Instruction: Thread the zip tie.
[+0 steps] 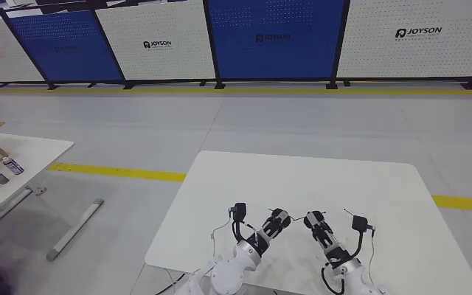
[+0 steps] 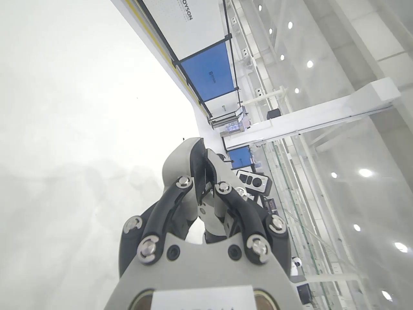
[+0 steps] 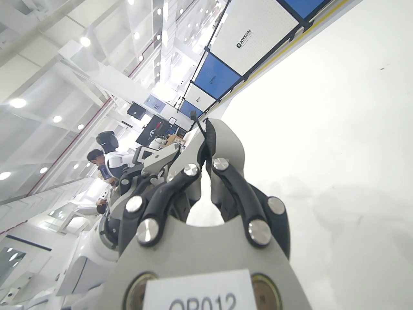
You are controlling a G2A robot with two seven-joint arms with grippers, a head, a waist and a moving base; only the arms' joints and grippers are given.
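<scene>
The right gripper's fingers (image 3: 226, 143) are pressing together and clamping the zip tie (image 3: 197, 120). The black strap is running up from between the pads, and its square head is standing clear above the fingertips. The right gripper (image 3: 206, 132) is hanging above the white table (image 3: 322, 130).

The left gripper's fingers (image 2: 176, 166) are also pressing together, pad against pad. A thin dark line is showing between the pads; it cannot be told whether this is part of the zip tie. The left gripper (image 2: 201, 149) is hanging above the same table (image 2: 64, 98).

In the top view, the left gripper (image 1: 279, 216) and the right gripper (image 1: 313, 218) are sitting near each other over the near part of the table (image 1: 310, 177), with their tips pointing away from the robot. Beyond the table, a yellow floor line (image 1: 118, 172) is running across the grey floor. Blue and white panels (image 1: 276, 37) are standing along the far wall.
</scene>
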